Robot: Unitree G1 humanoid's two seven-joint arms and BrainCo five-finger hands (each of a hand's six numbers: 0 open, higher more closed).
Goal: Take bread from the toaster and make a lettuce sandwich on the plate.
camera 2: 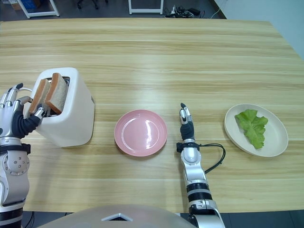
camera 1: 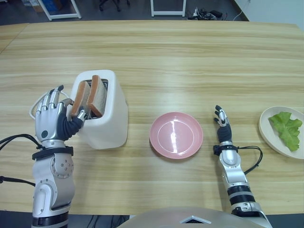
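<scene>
Clearly we start at the far left, where the left hand (camera 1: 51,118) is held roughly level against the left wall of the toaster (camera 1: 108,121). Its fingers (camera 1: 53,97) are spread and straight, save the index finger, which bends toward the left slice, and its thumb reaches across to the foot of the left slice (camera 1: 81,99). We judge that it holds nothing yet and is set there to pinch that slice. 2 slices stand raised in the slots, the left slice and the right slice (camera 1: 97,94) just beside each other and leaning a little, which leaves their upper halves free to take. How deep they sit we cannot see, since the toaster's body hides their lower ends, and we cannot make out whether the thumb truly touches the crust or stops short.

Next comes the pink plate (camera 1: 176,135), bare, near the toaster on the table (camera 1: 166,52). We take it as the spot for the sandwich, set between both hands so either can reach it. Just right of it the right hand (camera 1: 222,122) lies low over the table, turned edge-on to us, its fingers (camera 1: 219,114) straight and holding nothing. We cannot tell whether it rests on the wood or hovers.

Farthest right, the lettuce (camera 2: 253,126) lies on the cream plate (camera 2: 233,137), well apart from the pink plate, on the right hand's side. We cannot tell if it is 1 leaf or several.
</scene>
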